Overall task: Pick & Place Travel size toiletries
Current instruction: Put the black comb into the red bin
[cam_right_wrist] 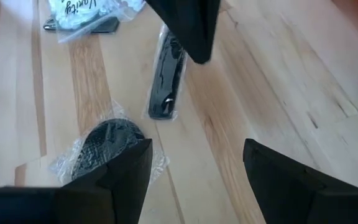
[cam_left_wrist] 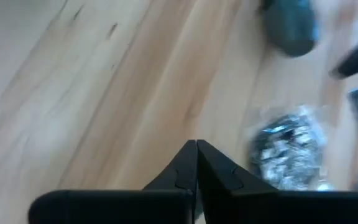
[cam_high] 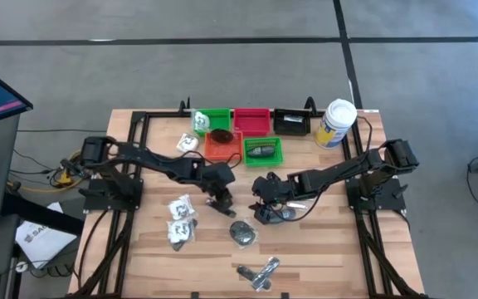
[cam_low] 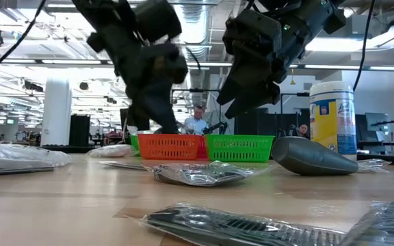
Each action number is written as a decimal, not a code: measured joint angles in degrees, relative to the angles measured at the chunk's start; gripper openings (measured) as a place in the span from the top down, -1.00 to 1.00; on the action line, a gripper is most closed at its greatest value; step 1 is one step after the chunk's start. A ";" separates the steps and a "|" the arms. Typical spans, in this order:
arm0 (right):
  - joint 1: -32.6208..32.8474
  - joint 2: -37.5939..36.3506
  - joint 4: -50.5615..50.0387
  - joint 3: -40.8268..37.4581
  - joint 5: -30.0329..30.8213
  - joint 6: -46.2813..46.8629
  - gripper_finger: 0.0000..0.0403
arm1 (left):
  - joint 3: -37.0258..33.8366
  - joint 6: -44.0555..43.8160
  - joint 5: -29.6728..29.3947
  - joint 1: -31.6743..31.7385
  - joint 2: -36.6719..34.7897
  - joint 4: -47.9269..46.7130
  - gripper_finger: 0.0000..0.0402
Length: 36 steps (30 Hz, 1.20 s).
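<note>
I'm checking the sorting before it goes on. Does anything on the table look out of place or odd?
Nothing looks spilled or damaged. One white packet lies on the table beside the orange tray, not in it. More packets still lie loose at the front. The canister stands upright.

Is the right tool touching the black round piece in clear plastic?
Apart. The right wrist view shows the right tool open and empty, the black round piece in clear plastic lying on the wood partly behind one finger.

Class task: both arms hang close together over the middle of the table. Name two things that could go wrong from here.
1. The shut left gripper and open right gripper hover side by side; either moving inward could collide with the other.
2. The black round piece in plastic lies by one jaw; closing might catch only the loose wrapper and slip.
</note>
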 joint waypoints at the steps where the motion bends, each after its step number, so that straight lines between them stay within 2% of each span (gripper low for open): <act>1: 0.02 0.00 -0.02 -0.01 0.00 0.00 -0.21 | 0.06 0.02 -0.10 -0.19 -0.98 -1.46 1.00; 5: 0.01 0.00 0.04 -0.02 0.00 0.00 -0.21 | 0.00 2.66 1.29 -1.84 -3.14 -7.99 1.00; 8: 0.01 0.00 0.25 -0.01 0.02 0.00 -0.21 | -0.31 4.34 2.55 -3.58 -3.04 -8.00 1.00; 16: 0.32 0.72 0.64 -0.02 0.02 -0.02 -0.21 | -0.42 2.39 2.52 -5.33 3.42 -7.02 1.00; 20: 0.77 0.74 0.61 -0.02 0.00 -0.02 -0.21 | -0.34 1.08 2.65 -5.09 6.30 -4.29 1.00; 27: 1.10 0.74 0.14 -0.02 0.00 0.48 -0.21 | 0.07 -1.34 6.26 -4.82 10.42 4.11 1.00; 36: 1.88 0.74 -0.28 -0.02 -0.07 0.66 -0.21 | 7.06 -6.09 6.76 -2.72 16.83 8.32 1.00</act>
